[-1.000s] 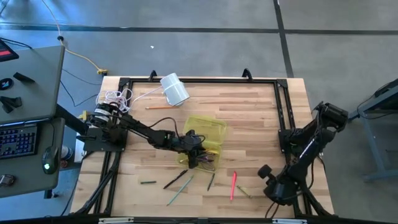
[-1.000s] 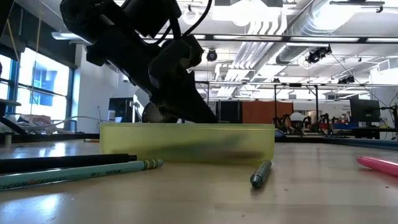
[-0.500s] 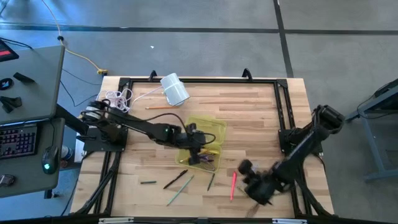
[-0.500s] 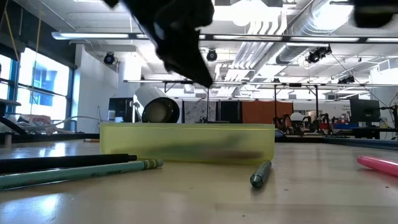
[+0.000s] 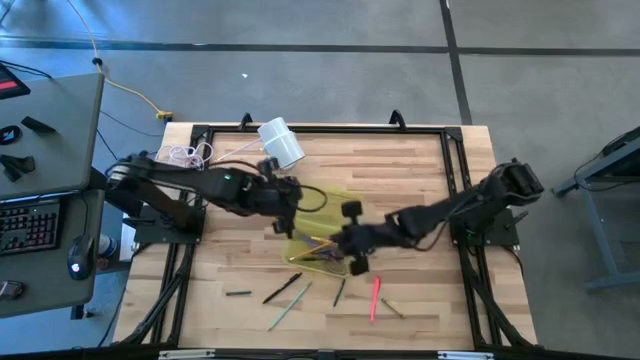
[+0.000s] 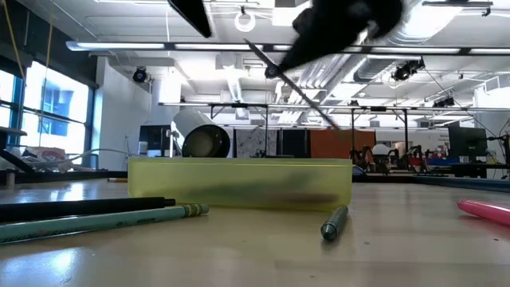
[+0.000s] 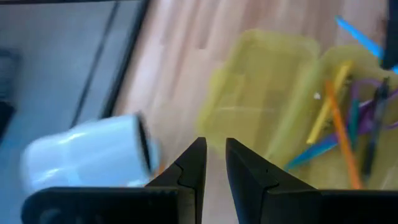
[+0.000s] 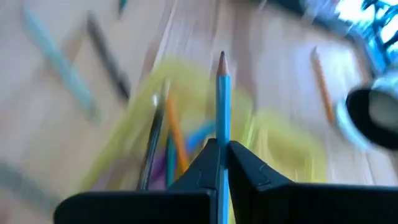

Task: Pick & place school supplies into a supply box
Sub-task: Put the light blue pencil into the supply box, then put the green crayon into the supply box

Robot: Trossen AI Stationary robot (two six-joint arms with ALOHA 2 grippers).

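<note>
Half a second ago the right arm was low at the table's 5 o'clock edge; now it reaches across to the middle, its right gripper [image 5: 348, 240] over the near-right part of the supply box [image 5: 340, 205], fingers clamped on a blue pencil [image 8: 222, 106] that points straight out over the box. The left arm has pulled back from the box toward 10 o'clock; the left gripper [image 7: 211, 163] hovers with fingers nearly together and nothing between them, between the box and the toppled white cylinder [image 5: 280, 143]. Inside the box lie an orange pencil [image 7: 341, 134], a yellow pencil [image 7: 328, 102] and purple-handled scissors [image 7: 368, 102]. A pink pen [image 5: 376, 296] lies on the table at 5 o'clock of the box.
</note>
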